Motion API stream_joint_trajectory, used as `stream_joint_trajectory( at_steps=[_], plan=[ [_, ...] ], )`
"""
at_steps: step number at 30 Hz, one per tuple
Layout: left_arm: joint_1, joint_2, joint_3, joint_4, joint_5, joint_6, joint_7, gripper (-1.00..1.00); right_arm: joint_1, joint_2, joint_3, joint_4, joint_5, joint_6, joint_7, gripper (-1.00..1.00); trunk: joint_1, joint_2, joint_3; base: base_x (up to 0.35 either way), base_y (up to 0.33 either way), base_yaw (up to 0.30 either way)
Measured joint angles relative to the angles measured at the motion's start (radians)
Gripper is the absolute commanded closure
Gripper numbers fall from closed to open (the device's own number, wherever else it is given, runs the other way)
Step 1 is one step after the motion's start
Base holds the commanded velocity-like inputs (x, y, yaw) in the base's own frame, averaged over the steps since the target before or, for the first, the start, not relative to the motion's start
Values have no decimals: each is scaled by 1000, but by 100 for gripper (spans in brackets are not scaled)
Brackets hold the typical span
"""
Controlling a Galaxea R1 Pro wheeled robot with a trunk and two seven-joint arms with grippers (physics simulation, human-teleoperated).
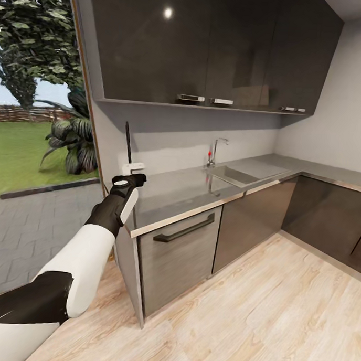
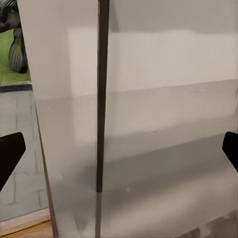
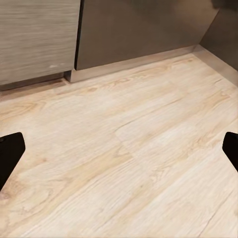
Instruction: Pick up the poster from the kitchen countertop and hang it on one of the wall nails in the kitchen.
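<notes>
Poster: edge-on, upright on countertop beside tap-wall end; judged light, stiff, fragile.
Hold: frame's edge.
Left gripper: wide, empty.
Right gripper: wide, empty.

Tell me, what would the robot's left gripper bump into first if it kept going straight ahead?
Probably the poster. It stands edge-on on the kitchen countertop, a thin dark strip between the open fingers of the left gripper, with the grey wall behind. How far ahead it stands is hard to judge.
</notes>
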Motion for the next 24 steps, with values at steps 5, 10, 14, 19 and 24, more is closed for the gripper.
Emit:
stream_joint_trajectory(
  at_steps=[5, 10, 14, 19, 24],
  plan=[
    [0, 1, 0, 1, 0, 0, 0, -100, 0, 0, 0, 0, 0, 0, 0, -100, 0, 0, 0, 3, 2, 0],
    [0, 23, 0, 19, 0, 0, 0, -100, 0, 0, 0, 0, 1, 0, 0, -100, 0, 0, 0, 63, 1, 0],
    [0, 31, 0, 25, 0, -1, 0, -100, 0, 0, 0, 0, 1, 0, 0, -100, 0, 0, 0, 222, 0, 0],
    [0, 33, 0, 26, 1, 0, 0, -100, 0, 0, 0, 0, 1, 0, 0, -100, 0, 0, 0, 78, 0, 0],
    [0, 34, 0, 27, 1, 0, 0, -100, 0, 0, 0, 1, 3, 0, 0, -100, 0, 0, 0, 108, 0, 0]
  ],
)
